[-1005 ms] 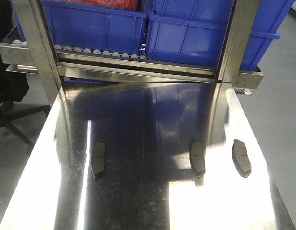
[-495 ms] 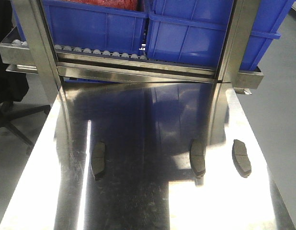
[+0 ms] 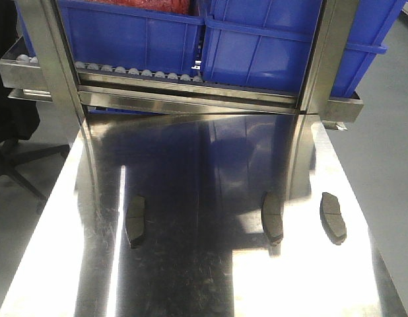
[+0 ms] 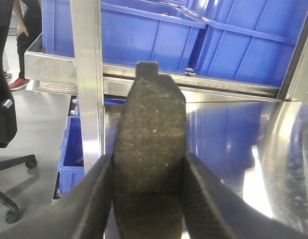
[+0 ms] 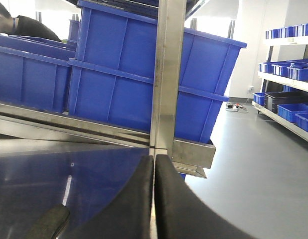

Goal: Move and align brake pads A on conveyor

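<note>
Shiny steel tabletop (image 3: pixel 191 277) filled the near ground, its sheen mirroring the blue above it. At the far edge stood a steel roller rack (image 3: pixel 144 71) with two blue bins (image 3: pixel 131 36) side by side on it. An office chair (image 3: pixel 12 165) sat on the floor to the left. The right wrist view also took in shelves (image 5: pixel 288 74) of smaller blue bins far off to the right.

My left gripper (image 4: pixel 146 159) was clamped on one brake pad (image 4: pixel 149 124), jaws parted only by the pad's width. Each finger (image 4: pixel 94 199) pressed a long edge. The pad stood upright on end, its rough dark face to the wrist camera, and its top end rose above my fingertips.

My right gripper (image 5: pixel 154 162) had its jaws pressed together, a thin seam between them, and held nothing. Just left of it a pad (image 5: pixel 49 223) lay on the steel; which of the table's pads it was I could not tell.

I counted four brake pads A. One was in my left jaws and three lay flat on the tabletop in a rough row across it. The left pad (image 3: pixel 135 220) lay well apart from the others. The middle pad (image 3: pixel 272 216) and the right pad (image 3: pixel 333 216) lay near each other, not touching. All three lay lengthwise, near to far.
</note>
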Robot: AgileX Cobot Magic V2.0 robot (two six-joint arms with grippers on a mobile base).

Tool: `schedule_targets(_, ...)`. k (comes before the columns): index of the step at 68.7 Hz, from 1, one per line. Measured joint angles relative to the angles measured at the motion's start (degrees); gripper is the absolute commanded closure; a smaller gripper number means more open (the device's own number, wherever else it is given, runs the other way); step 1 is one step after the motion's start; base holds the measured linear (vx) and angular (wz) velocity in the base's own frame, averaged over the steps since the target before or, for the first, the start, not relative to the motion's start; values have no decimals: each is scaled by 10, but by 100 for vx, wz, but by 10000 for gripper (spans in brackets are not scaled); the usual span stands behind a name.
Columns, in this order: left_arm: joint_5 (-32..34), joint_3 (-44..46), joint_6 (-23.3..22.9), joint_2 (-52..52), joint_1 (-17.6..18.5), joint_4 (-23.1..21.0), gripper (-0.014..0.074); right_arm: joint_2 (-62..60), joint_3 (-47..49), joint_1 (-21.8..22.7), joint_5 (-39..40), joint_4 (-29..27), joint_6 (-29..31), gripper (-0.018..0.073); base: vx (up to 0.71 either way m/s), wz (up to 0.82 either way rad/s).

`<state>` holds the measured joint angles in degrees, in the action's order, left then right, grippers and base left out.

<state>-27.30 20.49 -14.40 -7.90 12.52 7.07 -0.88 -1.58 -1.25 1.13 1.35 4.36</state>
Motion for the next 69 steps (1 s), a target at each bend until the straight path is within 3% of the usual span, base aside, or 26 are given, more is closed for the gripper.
schedule_targets(12,0,0,0,0,0,0,602,0,1,0,29,-5,-1,569,0,0)
schedule_targets(23,0,0,0,0,0,0,602,26,46,0,-31,-37,-34,569,0,0)
schedule_targets(39,0,0,0,0,0,0,602,182,144,0,-68,-43,-35,569,0,0)
schedule_targets(54,0,0,0,0,0,0,602,339,264,0,-182,-50,-35,569,0,0)
schedule_targets(69,0,0,0,0,0,0,602,421,294,0,-226,-57,-33,568,0,0)
